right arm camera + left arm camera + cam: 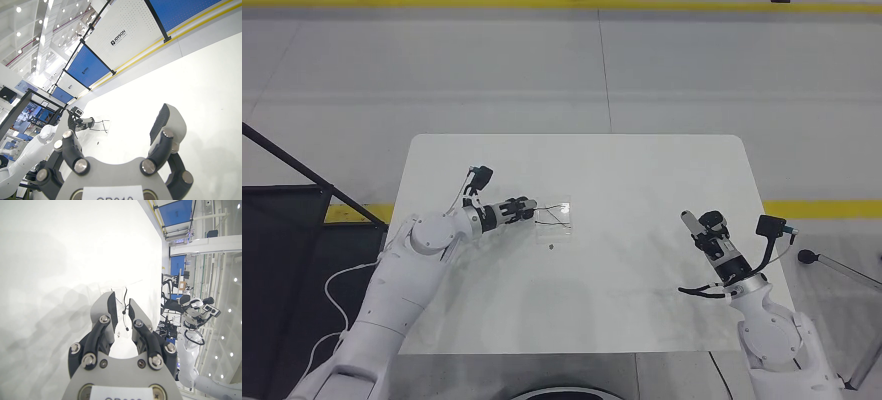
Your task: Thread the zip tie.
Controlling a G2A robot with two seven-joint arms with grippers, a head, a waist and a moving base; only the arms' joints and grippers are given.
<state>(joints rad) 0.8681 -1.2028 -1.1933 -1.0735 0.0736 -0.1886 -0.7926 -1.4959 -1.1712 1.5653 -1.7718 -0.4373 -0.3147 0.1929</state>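
Note:
Thin black zip ties (554,212) lie on a clear plastic sheet (564,226) left of the table's middle. In the left wrist view, one zip tie (125,298) runs away from the fingers, with its small square head (124,312) in line with the gap. My left gripper (529,209) sits at the sheet's left edge. Its jaws stand narrowly open, and the left gripper (122,305) holds nothing I can see. My right gripper (694,222) hovers near the table's right side, far from the ties. The right gripper (116,108) is wide open and empty.
A small dark speck (553,245) lies on the white table (642,300) just in front of the sheet. From the right wrist the ties (103,126) and the left gripper (88,122) show far off. A black frame (282,160) stands left of the table.

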